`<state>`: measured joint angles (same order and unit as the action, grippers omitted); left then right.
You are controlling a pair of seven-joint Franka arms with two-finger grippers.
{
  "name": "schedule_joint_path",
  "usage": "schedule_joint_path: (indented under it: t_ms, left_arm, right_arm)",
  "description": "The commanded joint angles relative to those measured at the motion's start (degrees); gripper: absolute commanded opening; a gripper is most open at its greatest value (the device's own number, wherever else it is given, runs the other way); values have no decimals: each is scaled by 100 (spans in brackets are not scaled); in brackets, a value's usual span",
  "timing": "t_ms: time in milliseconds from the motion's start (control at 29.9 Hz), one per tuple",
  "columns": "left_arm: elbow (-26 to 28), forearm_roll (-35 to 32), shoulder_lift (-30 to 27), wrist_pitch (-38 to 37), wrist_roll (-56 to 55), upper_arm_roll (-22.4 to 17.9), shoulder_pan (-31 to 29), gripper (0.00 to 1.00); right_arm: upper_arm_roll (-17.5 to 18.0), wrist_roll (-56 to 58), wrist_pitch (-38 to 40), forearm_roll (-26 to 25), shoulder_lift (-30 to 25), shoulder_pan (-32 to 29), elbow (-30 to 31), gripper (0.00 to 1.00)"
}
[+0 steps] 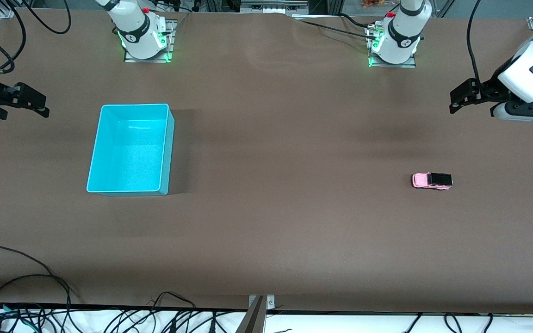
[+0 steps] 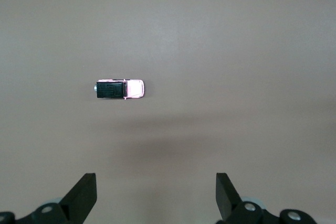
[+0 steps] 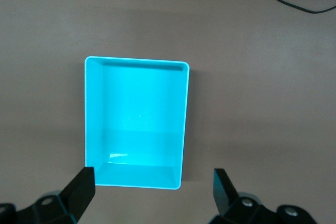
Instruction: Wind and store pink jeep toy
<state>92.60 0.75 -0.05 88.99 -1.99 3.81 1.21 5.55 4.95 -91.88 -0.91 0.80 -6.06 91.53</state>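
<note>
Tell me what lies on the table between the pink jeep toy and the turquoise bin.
Nothing: in the front view, only bare brown table lies between the pink jeep toy and the turquoise bin.

Light falls evenly and fairly bright from overhead onto the brown table (image 1: 266, 222). The turquoise bin (image 1: 130, 148) glows almost overexposed, its floor washed pale, and it casts a soft shadow toward the left arm's end of the table. Broad, faint shadow bands cross the middle of the surface. In the left wrist view the pink jeep toy (image 2: 120, 89) looks bleached at its hood, with a diffuse dark patch on the surface nearby. Green lamps glow at both arm bases.
</note>
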Motion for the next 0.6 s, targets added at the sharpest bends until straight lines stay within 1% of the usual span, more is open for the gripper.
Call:
schedule_joint_path:
  t_ms: [0,100,234,434,501,568]
  left_arm:
    - [-216,-347,365,-14,32,32,37,100]
    - [-234,-338,357,-22,32,41,37,100]
    - [-480,-330,357,-84,41,41,37,100]
    - [-489,-329,357,-84,67,32,-7,100]
    - [-498,-329,357,-93,294,23,-33,100]
    - [-498,-338,365,-84,794,6,-42,100]
  right_arm:
    - [60,-20,-6,-58,-72,-71,76,100]
    - [60,-20,-6,-58,-72,-71,76,100]
    - [52,-12,-6,-58,-72,-71,76,100]
    - [52,-20,-6,-85,-80,-71,76,100]
    - [52,-20,-6,-85,-80,-71,76,100]
    - [60,-20,-6,-85,-89,-71,76,100]
